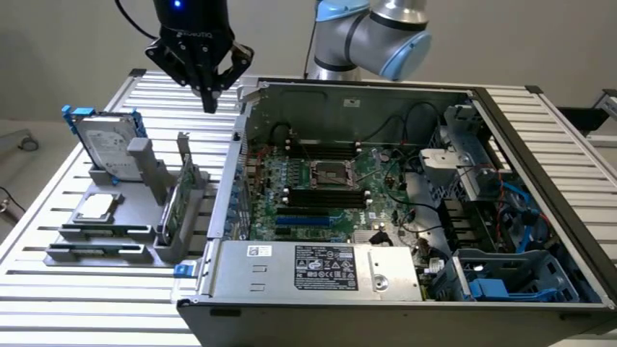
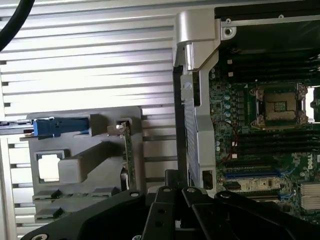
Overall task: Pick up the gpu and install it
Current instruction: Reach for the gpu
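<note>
Exterior view: the gripper (image 1: 209,105) is hovering near the tabletop's (image 1: 97,307) back edge, fingers together and empty. The gpu (image 1: 178,201) is standing on edge in the gray holder (image 1: 101,254) beside the computer case (image 1: 366,88), not yet picked up or installed.

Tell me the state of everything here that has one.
Gripper: fingers shut, empty.
Flat green gpu card with silver bracket: upright on edge in the grey holder, untouched.
Silver hard drive with blue frame: standing upright in the holder.
Small square silver CPU chip: lying flat in the holder.
Dark metal computer case: open.
</note>
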Controlling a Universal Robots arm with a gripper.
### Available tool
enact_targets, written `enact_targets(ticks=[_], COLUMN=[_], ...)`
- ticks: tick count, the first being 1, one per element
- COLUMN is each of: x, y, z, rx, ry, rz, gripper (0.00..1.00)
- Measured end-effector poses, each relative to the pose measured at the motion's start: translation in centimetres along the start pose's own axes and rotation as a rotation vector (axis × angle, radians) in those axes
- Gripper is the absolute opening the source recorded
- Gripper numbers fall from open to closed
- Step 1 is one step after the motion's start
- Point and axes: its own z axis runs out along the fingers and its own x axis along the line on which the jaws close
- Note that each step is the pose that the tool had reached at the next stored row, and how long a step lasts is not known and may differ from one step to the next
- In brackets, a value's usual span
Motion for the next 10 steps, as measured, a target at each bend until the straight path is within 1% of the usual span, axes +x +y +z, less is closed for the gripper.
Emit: enact_targets(ticks=[6, 10], x=[0.11, 0.82], y=[-0.01, -0.01], z=[0.26, 0.45], rx=[0.0065, 0.0121], ry=[0.0063, 0.009], rz=[-0.084, -0.1], gripper=[0.11, 0.11])
